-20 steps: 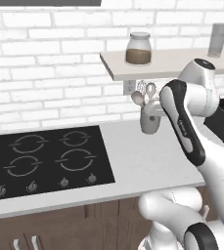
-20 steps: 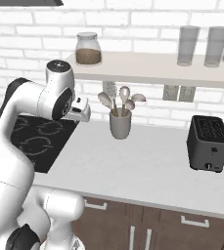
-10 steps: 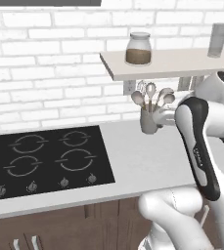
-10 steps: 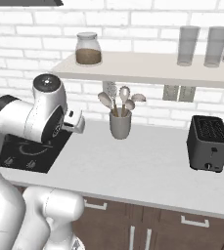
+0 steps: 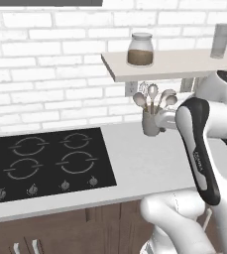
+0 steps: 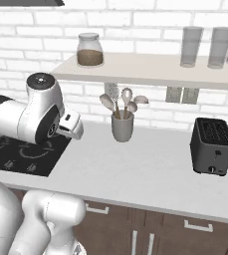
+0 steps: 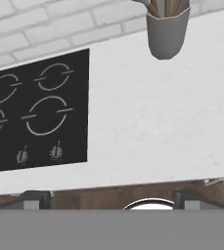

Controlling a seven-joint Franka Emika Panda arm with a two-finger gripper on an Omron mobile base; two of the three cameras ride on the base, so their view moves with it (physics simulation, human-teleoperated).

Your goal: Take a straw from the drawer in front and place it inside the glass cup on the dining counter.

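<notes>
Swung lower, open fingers (image 7: 108,201) face worktop (image 7: 157,122).

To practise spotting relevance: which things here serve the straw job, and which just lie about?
Job: gripper, open; drawers under the worktop.
Lying about: hob, utensil holder, jar, toaster, tall glasses.

Grey utensil holder (image 7: 168,34) (spoons inside) and black hob (image 7: 35,114) on white worktop (image 7: 152,127)

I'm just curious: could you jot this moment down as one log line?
gripper: open, holding nothing | aimed at: worktop | nearby: hob, utensil holder
</notes>
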